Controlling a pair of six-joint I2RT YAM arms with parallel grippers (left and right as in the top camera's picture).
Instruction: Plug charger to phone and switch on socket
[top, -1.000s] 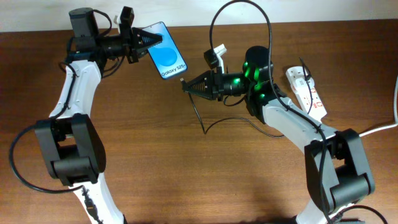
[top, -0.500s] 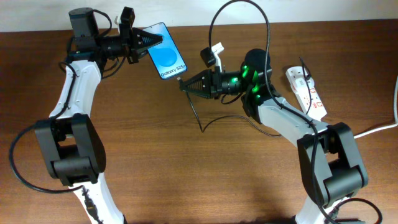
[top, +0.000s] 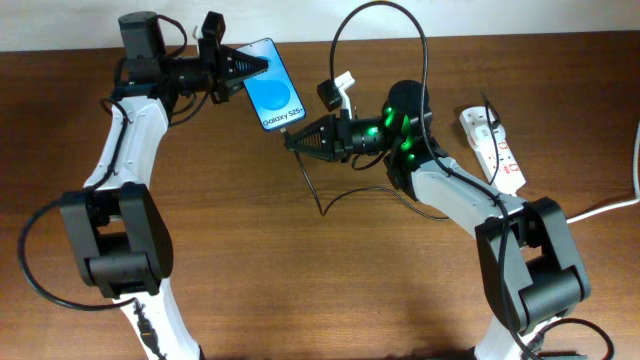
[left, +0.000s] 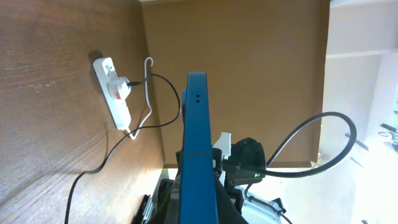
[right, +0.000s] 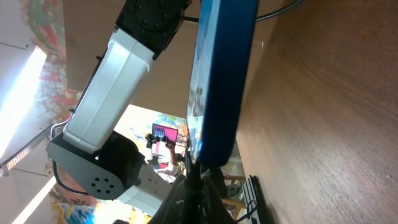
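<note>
**A:** What has the right gripper got?

**B:** The charger, by its plug end. The fingers are pinched to a point on it, and the slack trails down onto the table.

**A:** And the tip?

**B:** Just beside the bottom edge of the phone, where the port should be. I can't tell whether it touches. The right wrist view only shows that edge straight ahead of the fingertips.

**A:** Where's the phone?

**B:** Off the table with its screen facing up. The left gripper is clamped shut on its top end.

**A:** So how do you seat the plug well?

**B:** I'd square the tip to the port first. Then I'd push slowly, straight along the phone's length, with the left arm bracing against the push. At any angle the tip will likely skid off the edge. The slack mustn't tug sideways either.

**A:** And the socket?

**B:** It's well apart, over on the right, with a black lead plugged in. Its switch comes after, and I can't read its state from here.
</note>
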